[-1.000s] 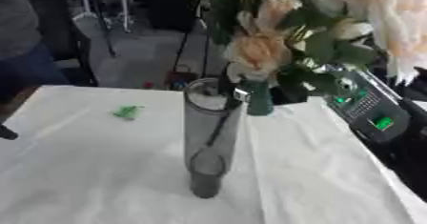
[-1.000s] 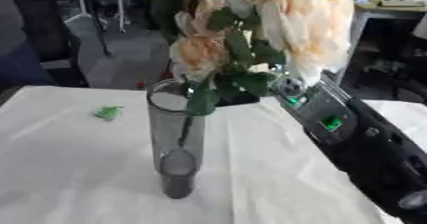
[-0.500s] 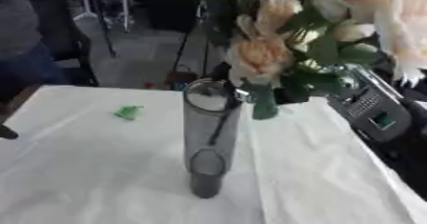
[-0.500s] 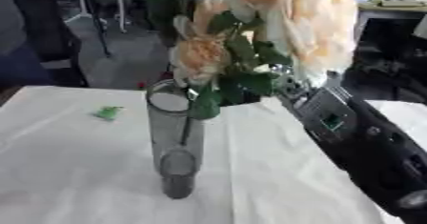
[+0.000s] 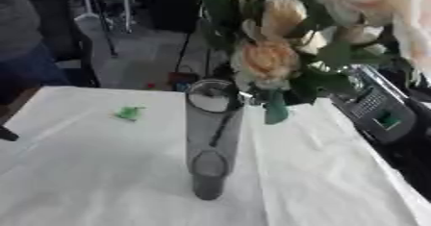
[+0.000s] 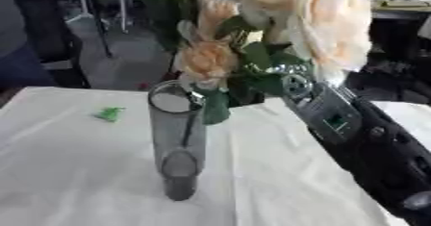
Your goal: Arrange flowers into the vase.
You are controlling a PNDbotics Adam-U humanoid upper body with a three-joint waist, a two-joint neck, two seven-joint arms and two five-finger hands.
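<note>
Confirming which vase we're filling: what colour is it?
Smoky grey see-through glass vase, clearest in the left eye view.

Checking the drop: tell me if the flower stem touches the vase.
Touching. The left eye view shows the stem passing the rim and running down inside the vase.

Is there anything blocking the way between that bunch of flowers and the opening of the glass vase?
Nothing visible does. The flowers are held up by the right arm just behind and to the right of the vase, and a dark stem already shows inside the glass. The vase mouth looks open. The only other thing on the cloth is a small green scrap, off to the left.
</note>
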